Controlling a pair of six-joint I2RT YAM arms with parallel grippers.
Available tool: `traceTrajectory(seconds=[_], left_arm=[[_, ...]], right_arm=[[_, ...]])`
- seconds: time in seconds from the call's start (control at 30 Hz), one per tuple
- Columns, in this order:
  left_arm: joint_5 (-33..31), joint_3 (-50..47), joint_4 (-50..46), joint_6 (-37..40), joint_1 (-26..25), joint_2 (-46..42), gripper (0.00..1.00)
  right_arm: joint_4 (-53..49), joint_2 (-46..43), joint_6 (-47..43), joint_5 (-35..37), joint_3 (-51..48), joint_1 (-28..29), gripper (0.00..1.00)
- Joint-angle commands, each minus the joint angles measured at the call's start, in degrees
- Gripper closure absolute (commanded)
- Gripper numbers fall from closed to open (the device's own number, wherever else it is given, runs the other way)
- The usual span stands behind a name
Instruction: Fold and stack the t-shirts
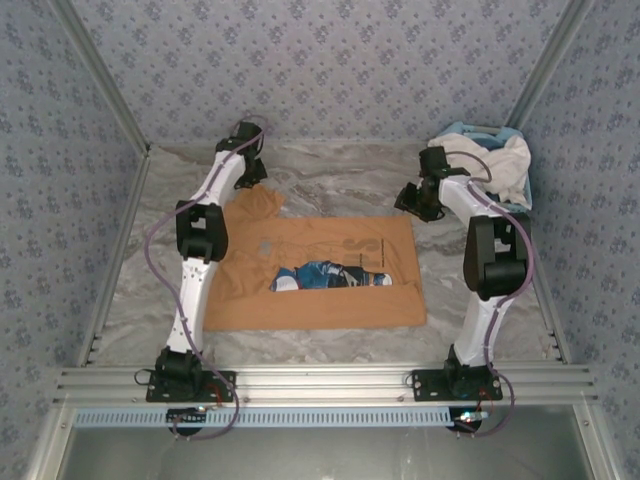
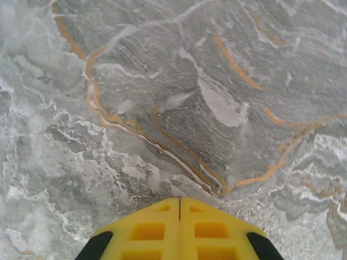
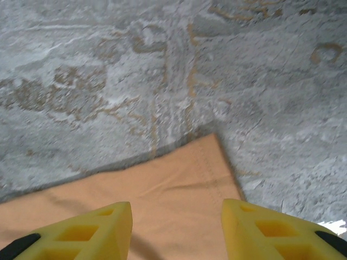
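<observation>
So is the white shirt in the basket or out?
In. The white shirt sits bunched inside the light blue basket, spilling over its near rim.

White arms, black joints, purple cables

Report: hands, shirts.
Left hand shut on edge of tan-orange t-shirt, over marble table. Right hand open above corner of tan-orange printed cloth t-shirt. Plain white cloth t-shirt in light blue plastic basket.

Far strip of table bare, passable. Basket, white t-shirt heaped over it, blocks far-right corner.
</observation>
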Motion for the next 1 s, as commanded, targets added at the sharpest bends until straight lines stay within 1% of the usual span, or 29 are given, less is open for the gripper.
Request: traceTrajectory(seconds=[0.0, 0.13, 0.3, 0.4, 0.53, 0.63, 0.8, 0.97], left_arm=[[0.58, 1.90, -5.06, -1.12, -0.63, 0.43, 1.00], [1.30, 1.86, -5.32, -0.98, -0.67, -2.09, 1.00], [4.69, 1.84, -5.48, -0.86, 0.00, -3.82, 1.00], [6.01, 1.85, -5.38, -0.80, 0.25, -4.84, 1.00], [7.34, 1.84, -5.41, -0.87, 0.52, -5.99, 1.00], [8.36, 1.91, -5.49, -0.79, 0.52, -6.70, 1.00], [8.27, 1.84, -6.92, -0.05, 0.52, -8.27, 1.00], [7.24, 1.58, -9.15, 0.51, 0.60, -10.45, 1.00]], right_arm=[[-1.82, 2.79, 0.45, 4.97, 2.37, 0.55, 0.51], [-1.65, 6.37, 0.53, 5.72, 5.30, 0.71, 0.52], [-2.82, 10.90, 0.16, 5.20, 8.81, 0.94, 0.59], [-4.51, 12.38, 0.19, 5.18, 9.91, 1.03, 0.63], [-5.62, 13.11, 0.27, 5.47, 10.17, 1.07, 0.65], [-5.55, 13.05, 0.41, 5.47, 10.12, 1.16, 0.73], [-5.64, 12.13, 0.31, 5.79, 10.97, 1.25, 1.00], [-5.34, 9.26, -1.07, 6.76, 10.99, 1.76, 1.00]])
